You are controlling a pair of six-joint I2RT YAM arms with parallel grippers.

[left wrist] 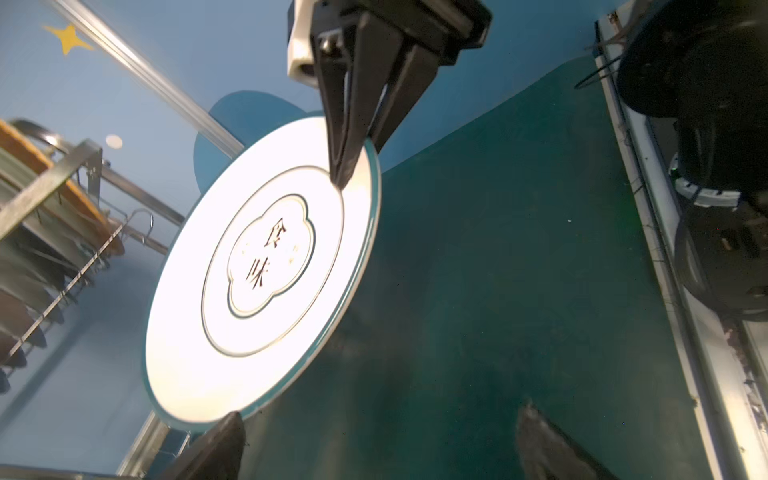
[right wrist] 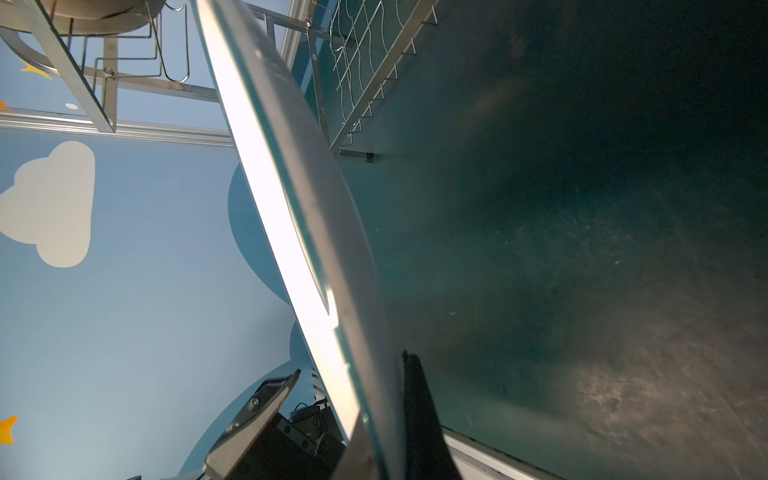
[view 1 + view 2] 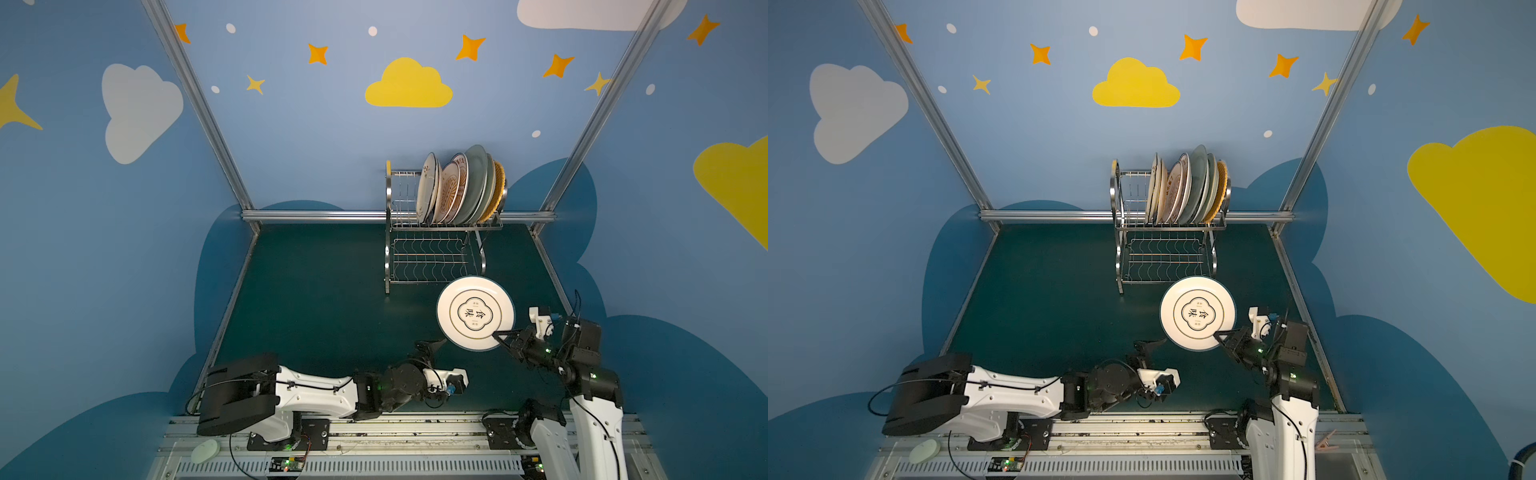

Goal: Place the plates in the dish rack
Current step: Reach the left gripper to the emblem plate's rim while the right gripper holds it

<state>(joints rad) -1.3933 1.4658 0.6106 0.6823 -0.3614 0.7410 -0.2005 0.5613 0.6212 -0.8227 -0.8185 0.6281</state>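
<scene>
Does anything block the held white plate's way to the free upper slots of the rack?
Nothing visible does. The white plate, pinched at its rim by the right gripper, hangs before the lower shelf of the dish rack; the free slots lie left of the racked plates. The open left gripper is on its near side.

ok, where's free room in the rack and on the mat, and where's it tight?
Free: in the dish rack, upper-tier slots left of the racked plates; the whole wavy lower shelf; the green mat left of the rack. Crowded: upper tier's right half, plates packed together; also around the white plate pinched by the right gripper, open left gripper close beside.
</scene>
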